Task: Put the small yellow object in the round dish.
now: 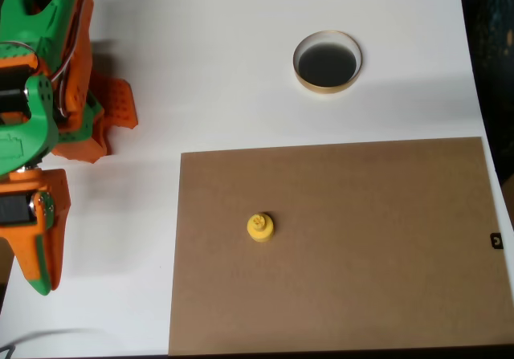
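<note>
— Arm (36, 134), orange and green, left edge, overhead view. Gripper (108, 118)?
— Can't tell if parted or pressed.
— Small yellow object (260, 226)?
— Upright on brown board (385, 279); round dish (327, 62) well apart on white table (201, 54).

The overhead view looks straight down on the white bench (241, 38) from well above, taking in the brown board (361, 246) at centre and the arm (40, 118) at its left edge.
</note>
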Controlling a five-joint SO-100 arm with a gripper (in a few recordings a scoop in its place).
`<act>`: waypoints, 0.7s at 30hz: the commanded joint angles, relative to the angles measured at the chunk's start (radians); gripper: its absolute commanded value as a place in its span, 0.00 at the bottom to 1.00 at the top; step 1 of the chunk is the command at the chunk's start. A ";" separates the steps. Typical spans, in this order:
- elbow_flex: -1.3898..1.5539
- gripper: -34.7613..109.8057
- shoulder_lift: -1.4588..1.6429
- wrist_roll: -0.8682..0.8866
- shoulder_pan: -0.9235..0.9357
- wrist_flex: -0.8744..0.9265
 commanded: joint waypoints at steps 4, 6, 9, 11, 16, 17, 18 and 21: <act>-0.114 0.33 0.029 0.021 0.057 0.181; -0.117 0.33 0.029 0.026 0.054 0.186; -0.117 0.33 0.029 0.029 0.057 0.181; -0.124 0.33 0.029 0.020 0.058 0.179; -0.207 0.35 0.028 -0.012 0.014 0.183; -0.227 0.35 0.021 -0.023 0.003 0.183; -0.249 0.35 0.009 -0.031 -0.009 0.181; -0.321 0.36 -0.112 -0.034 -0.023 0.147</act>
